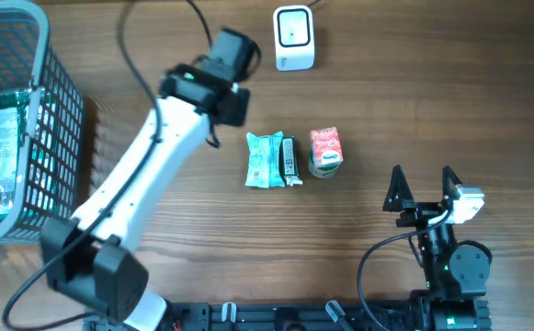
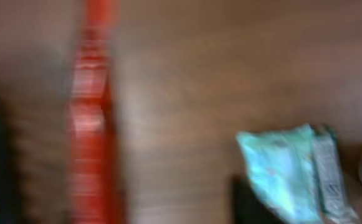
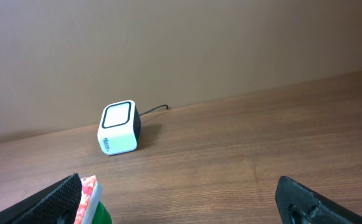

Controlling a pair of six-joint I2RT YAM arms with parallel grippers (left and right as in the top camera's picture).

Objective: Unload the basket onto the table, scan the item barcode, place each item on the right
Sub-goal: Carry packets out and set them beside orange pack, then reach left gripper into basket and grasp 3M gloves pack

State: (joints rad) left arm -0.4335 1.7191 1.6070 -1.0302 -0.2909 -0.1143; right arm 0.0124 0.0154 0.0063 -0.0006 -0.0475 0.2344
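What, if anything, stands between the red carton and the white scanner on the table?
Nothing visible does: only bare table lies between the red carton and the white scanner; the left arm sits off to one side.

No print is legible: the scanner's point(image 3: 119, 127) small label and the packets' point(image 1: 265, 160) markings are too blurred.

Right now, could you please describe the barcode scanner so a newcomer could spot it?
Look along the far edge of the wooden table. The scanner sits there alone: a small white cube with a dark window and a cable, unlike the colourful packets mid-table.
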